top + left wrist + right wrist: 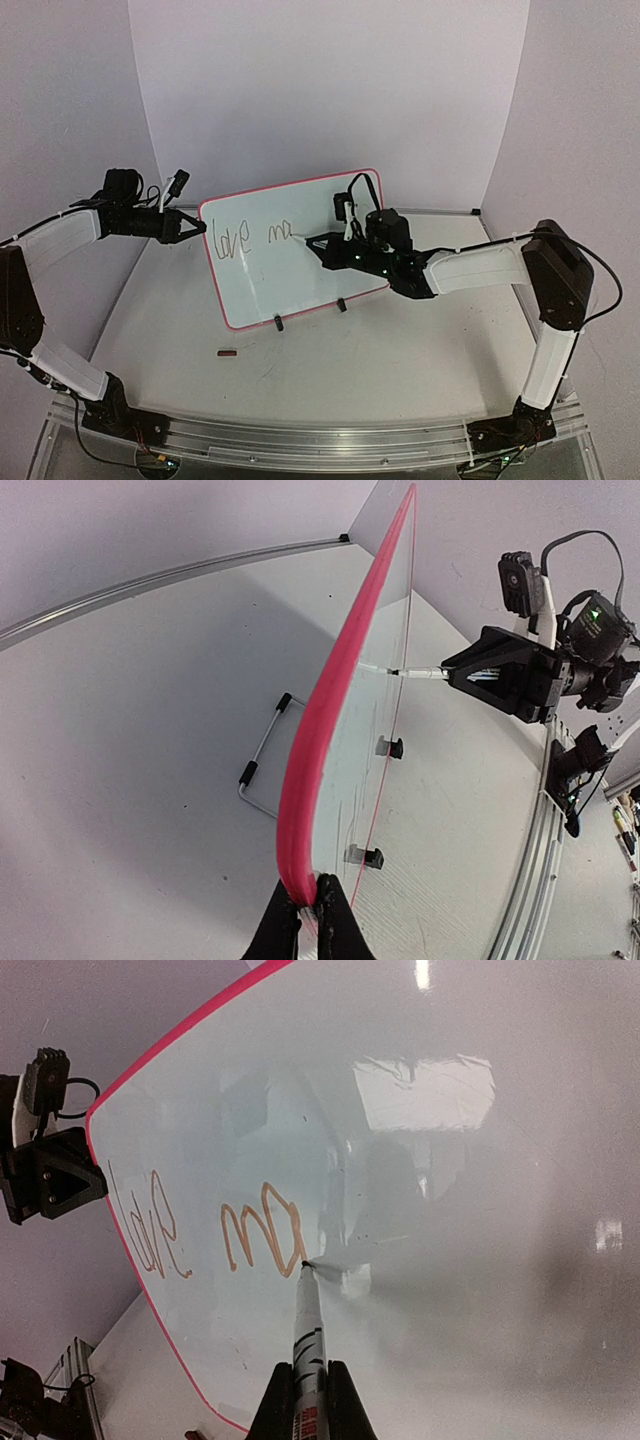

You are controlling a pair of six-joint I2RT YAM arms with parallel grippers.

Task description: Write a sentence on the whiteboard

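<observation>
Nearest the right wrist camera, the right gripper [305,1375] has its two black fingers clamped on the barrel of a slim white marker with a dark tip [304,1310]. Its long axis runs straight ahead from the gripper to the large glossy white whiteboard with a thin red-pink frame [290,285], which stands tilted on two black clip feet on the pale surface [400,350]. The tip touches the board just right of the letter "a". The sentence [232,241], in thin handwritten strokes, reads only "love ma" at this point, high on the board's left half. Bare board for the remaining letters lies to the right of the tip, toward the right arm's own side. The left gripper [310,905], at the board's left edge, is closed on the red-pink frame, apparently steadying it. Judged from the task, the coming stroke calls for the right arm, the nearer to the writing line, to carry the tip rightward while holding contact.
</observation>
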